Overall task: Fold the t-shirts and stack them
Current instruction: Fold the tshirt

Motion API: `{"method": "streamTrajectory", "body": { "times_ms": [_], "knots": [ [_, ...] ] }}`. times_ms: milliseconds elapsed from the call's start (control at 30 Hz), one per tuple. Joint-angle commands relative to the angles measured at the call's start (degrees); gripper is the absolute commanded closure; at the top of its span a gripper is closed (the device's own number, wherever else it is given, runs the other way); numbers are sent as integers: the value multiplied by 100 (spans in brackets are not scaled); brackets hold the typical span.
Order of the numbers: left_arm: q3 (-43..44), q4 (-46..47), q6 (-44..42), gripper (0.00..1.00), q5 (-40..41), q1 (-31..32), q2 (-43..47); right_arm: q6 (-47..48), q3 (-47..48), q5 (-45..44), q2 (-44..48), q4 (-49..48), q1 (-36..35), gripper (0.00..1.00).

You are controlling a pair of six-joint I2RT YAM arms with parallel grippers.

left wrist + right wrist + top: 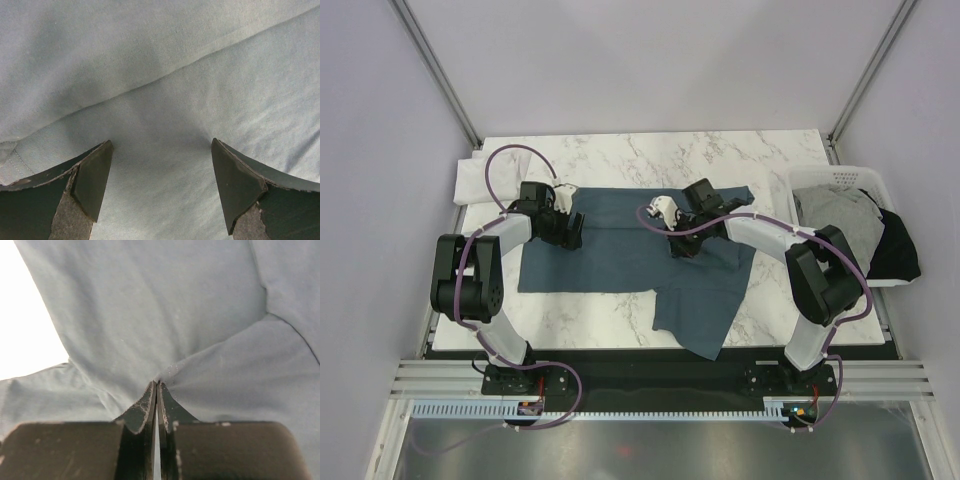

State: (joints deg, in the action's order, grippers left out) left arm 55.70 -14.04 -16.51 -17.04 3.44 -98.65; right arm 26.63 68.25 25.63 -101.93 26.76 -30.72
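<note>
The dark slate-blue t-shirt (630,262) lies spread on the marble table, with one part hanging toward the near edge. My left gripper (572,232) is open just above the shirt's left part. In the left wrist view the cloth (160,75) fills the frame behind the open gripper (161,142), with a fold line across it. My right gripper (682,248) is shut on a pinch of the same shirt near its middle. In the right wrist view the gripper (157,383) has puckered cloth (150,305) gathered at its tips.
A white slatted basket (840,175) stands at the table's right edge, holding the light grey t-shirt (840,215) and the black t-shirt (898,250), which drapes over its rim. The white t-shirt (478,180) lies folded at the back left corner.
</note>
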Motion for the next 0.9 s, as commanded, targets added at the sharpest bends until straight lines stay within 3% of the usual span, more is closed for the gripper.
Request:
{"method": "streamTrajectory", "body": {
  "times_ms": [0,133,200,233,333,467,600,867],
  "knots": [
    [72,104,87,13,-133,-54,57,-211,241,504,68,92,-66,94],
    [72,104,96,13,-133,-72,57,-290,303,663,51,110,-83,93],
    [90,95,104,12,-107,-72,48,-325,321,637,7,127,-83,79],
    [99,103,122,12,-46,-80,65,-360,329,628,-11,145,-75,64],
    [73,174,297,1,-167,-159,301,-439,338,479,120,119,-48,54],
    [282,148,605,0,-888,-597,531,-860,119,5,646,-521,224,52],
    [862,60,746,0,-1117,-643,435,-1317,57,-505,719,-1206,671,52],
    [1750,-186,834,0,-1100,-661,-593,-2584,416,117,-466,-1850,2113,51]
  ]
}}
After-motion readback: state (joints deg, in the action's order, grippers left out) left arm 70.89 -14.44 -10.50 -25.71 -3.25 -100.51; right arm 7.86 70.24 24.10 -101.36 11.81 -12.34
